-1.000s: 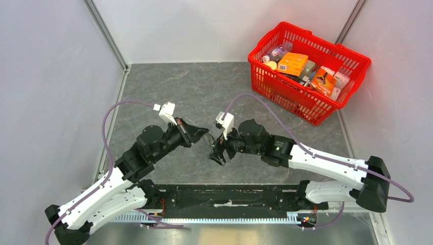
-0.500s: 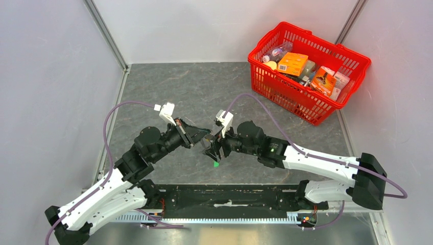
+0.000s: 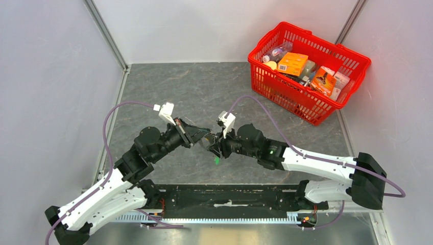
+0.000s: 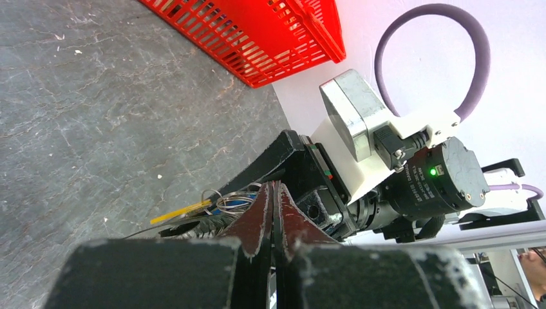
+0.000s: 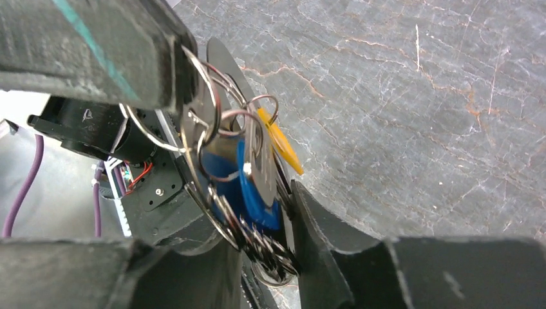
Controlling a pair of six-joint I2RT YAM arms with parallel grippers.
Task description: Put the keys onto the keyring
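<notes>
Left gripper [image 4: 273, 188] is pinching the keyring [image 4: 233, 203]. Right gripper [image 5: 251, 219] is straddling the blue-headed key [image 5: 254, 193] between part-spread fingers, grip unclear.

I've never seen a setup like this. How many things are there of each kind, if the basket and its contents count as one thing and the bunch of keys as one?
Robot arms: 2 (left arm, right arm)
Red basket: 1
Keyring with keys: 1
Total: 4
</notes>
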